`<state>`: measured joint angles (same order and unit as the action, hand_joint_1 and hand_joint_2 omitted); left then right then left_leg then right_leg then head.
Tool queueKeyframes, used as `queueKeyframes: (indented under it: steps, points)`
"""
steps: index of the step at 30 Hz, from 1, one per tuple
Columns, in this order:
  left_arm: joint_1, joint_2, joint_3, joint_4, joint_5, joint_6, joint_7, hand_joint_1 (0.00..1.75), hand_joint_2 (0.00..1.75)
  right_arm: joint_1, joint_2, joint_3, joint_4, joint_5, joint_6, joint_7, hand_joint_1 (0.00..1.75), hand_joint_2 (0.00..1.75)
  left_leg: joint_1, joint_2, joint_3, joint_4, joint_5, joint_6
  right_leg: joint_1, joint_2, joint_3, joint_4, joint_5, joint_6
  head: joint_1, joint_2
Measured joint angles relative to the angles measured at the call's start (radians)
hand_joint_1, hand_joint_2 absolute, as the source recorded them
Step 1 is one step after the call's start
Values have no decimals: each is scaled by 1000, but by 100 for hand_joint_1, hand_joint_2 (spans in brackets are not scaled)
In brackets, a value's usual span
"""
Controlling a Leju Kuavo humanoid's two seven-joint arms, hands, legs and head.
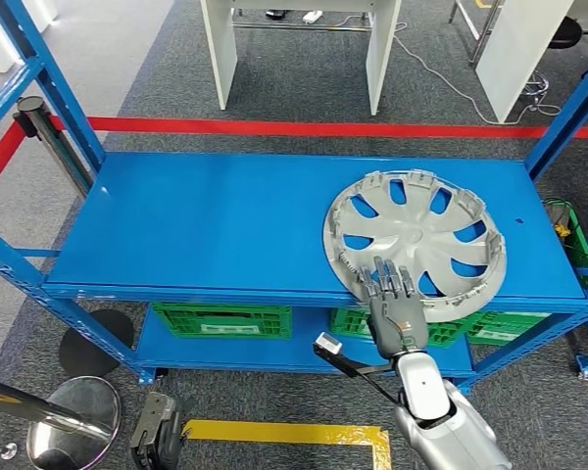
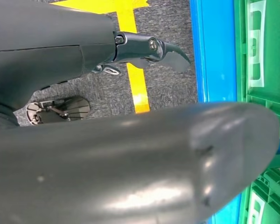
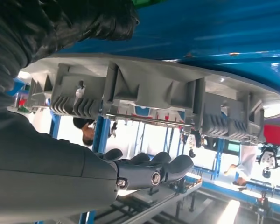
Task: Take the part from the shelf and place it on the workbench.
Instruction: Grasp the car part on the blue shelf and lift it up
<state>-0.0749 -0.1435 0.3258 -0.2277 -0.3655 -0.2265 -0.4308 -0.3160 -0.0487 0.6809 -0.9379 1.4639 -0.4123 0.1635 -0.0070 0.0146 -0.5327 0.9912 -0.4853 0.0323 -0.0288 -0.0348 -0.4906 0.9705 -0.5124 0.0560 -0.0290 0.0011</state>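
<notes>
Lying on the blue shelf, the grey wheel cover overhangs the front edge; the right hand has its fingers spread flat over the rim, thumb apart, not gripping it.

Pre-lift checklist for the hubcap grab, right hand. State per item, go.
1. Part located: ok. The hubcap lies flat on the right half of the blue shelf, hollow side up.
2. Right hand at the part: ok. It is at the near rim, fingers laid over the edge.
3. Grip closed on the rim: no. In the right wrist view a finger stands off from the rim; no view shows a clamp.
4. Overhang for a grip from below: ok. The near rim sticks out past the shelf's front edge.
5. Left hand out of the way: ok. It hangs low by the floor, holding nothing.
</notes>
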Motion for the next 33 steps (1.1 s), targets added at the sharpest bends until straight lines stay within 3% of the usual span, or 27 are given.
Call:
queueKeyframes:
  steps: [9,33]
  points:
    - [-4,0,-8,0,6,0,5,0,0,-56,7,36,84,80,-7,118,0,175,0,0,0,0,0,0,0,0,0,0,0,0,0,0]
    - [-7,-1,-27,0,22,4,23,0,0,-129,45,-8,257,81,35,243,0,175,0,0,0,0,0,0,0,0,1,0,0,0,0,0]
